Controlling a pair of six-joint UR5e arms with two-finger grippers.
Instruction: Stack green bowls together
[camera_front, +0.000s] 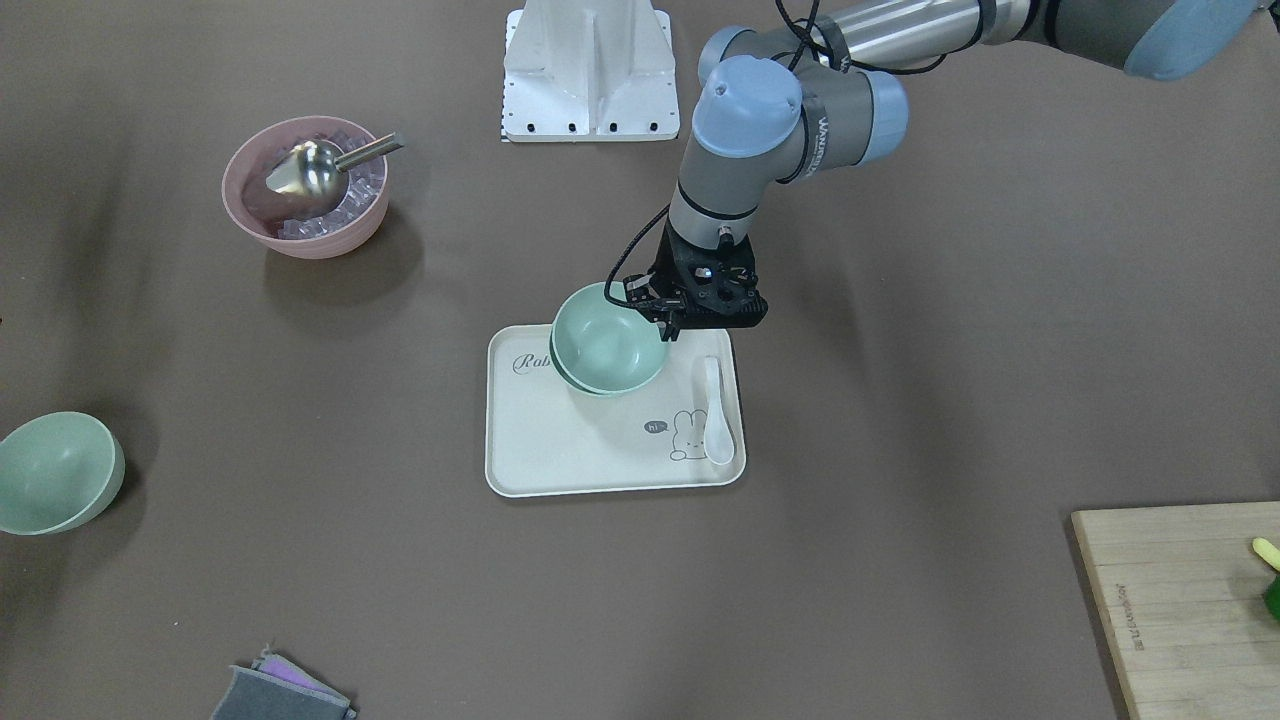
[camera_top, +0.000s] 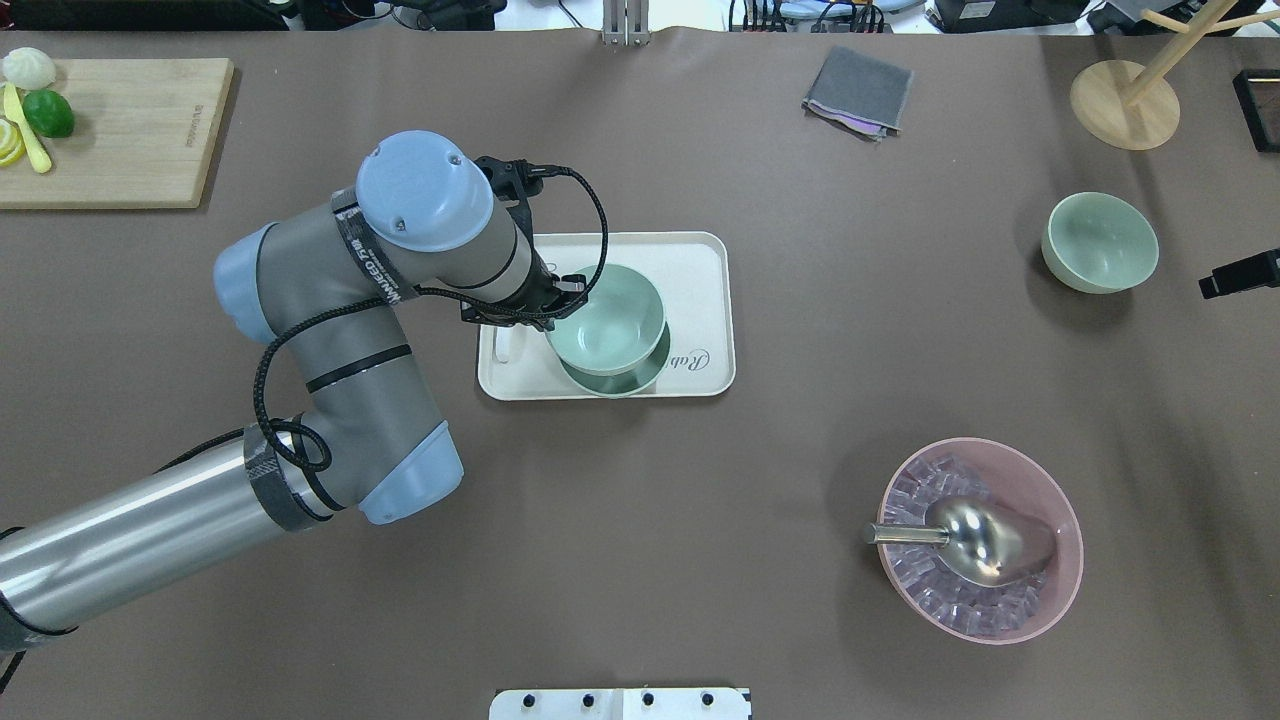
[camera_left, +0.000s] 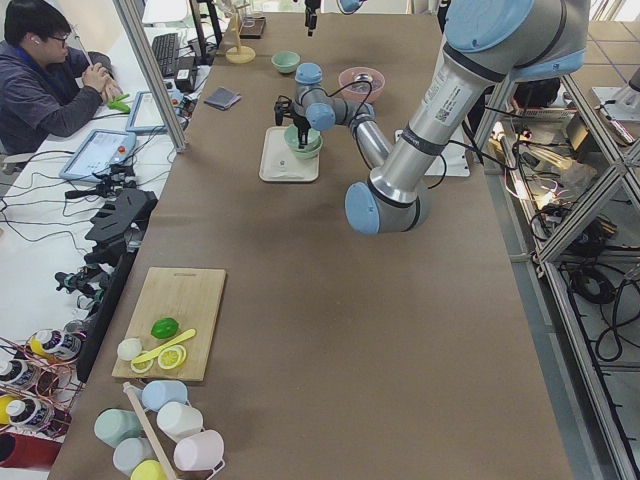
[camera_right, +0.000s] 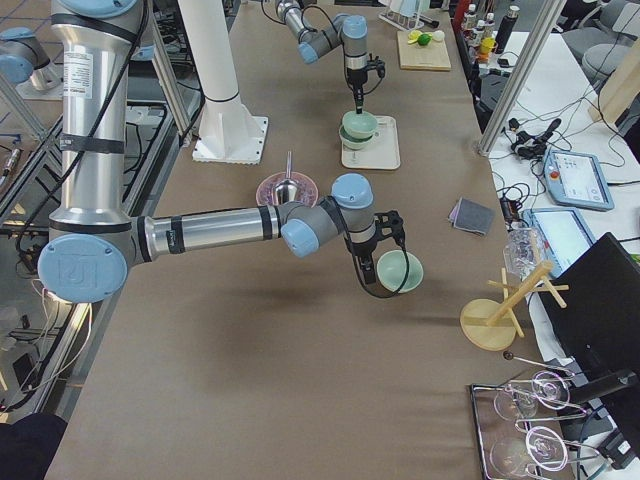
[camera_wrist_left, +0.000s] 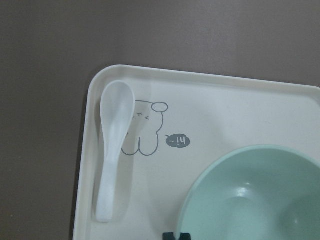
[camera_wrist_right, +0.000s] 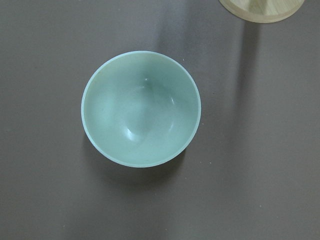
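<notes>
Overhead exterior: left gripper (camera_top: 556, 312) pinches upper green bowl (camera_top: 607, 318) by rim above lower green bowl (camera_top: 618, 386); off-centre release could tip it

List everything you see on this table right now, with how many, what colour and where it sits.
table: one, brown, under everything
green bowls: three, pale mint; held bowl over a second bowl on the tray, lone bowl apart on the robot's right
tray: one, cream, centre
spoon: one, white, on the tray beside the bowls
pink bowl: one, pink, near the robot's right, holding ice cubes and a metal scoop
cutting board: one, wood, far corner on the robot's left, with a lime
cloth: one, grey, far edge
wooden stand: one, far right
left gripper: jaws shut on the held bowl's rim
right gripper: beside the lone bowl; jaws unclear
</notes>
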